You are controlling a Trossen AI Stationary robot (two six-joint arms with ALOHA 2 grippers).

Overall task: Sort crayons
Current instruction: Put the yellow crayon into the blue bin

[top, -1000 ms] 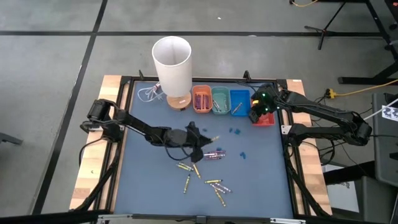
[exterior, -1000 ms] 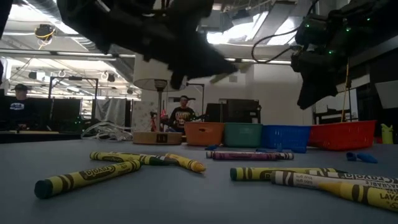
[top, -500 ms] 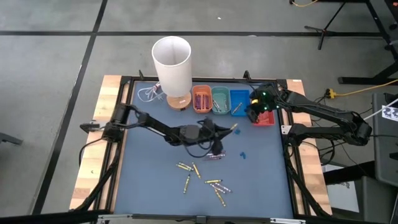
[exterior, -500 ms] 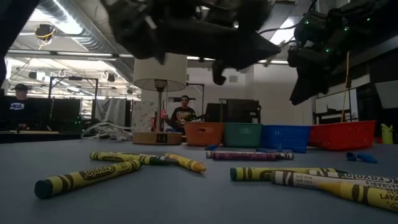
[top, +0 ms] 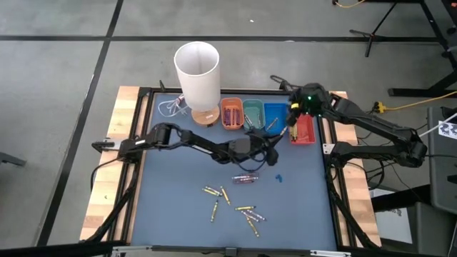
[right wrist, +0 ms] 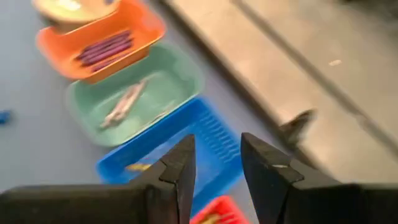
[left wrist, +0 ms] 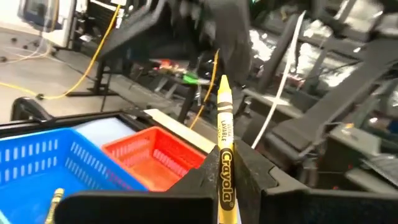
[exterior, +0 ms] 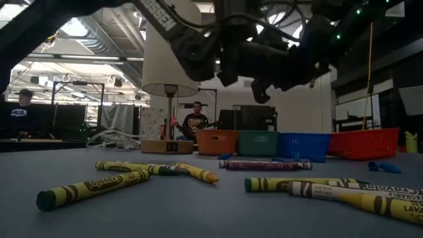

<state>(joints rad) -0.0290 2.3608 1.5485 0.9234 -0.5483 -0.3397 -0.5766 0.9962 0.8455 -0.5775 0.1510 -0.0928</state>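
Blue tabletop [top: 171, 207], seen from above, with a tall white cylinder [top: 198, 73] standing at its far edge. Beside it along that edge runs a row of four small trays: orange tray [top: 231, 114] holding purple sticks, green tray [top: 253, 114] holding pale ones, blue tray [top: 275, 116] and red tray [top: 303, 132] nearest the far right corner. The left arm reaches across the middle of the tabletop; the left pincer [top: 275, 137], just in front of the blue and red trays, is clamped on a yellow crayon [left wrist: 224, 162], whose tip points up past the fingers [left wrist: 186, 186]. The right pincer [top: 294, 118] hangs above the gap between the blue and red trays, its fingers [right wrist: 180, 168] apart and holding nothing. The loose crayons [top: 232, 203], mostly yellow, lie scattered toward the near edge, with a purple pair [top: 246, 178] closer to the middle. Small blue bits [top: 279, 177] lie to the right of the purple pair.
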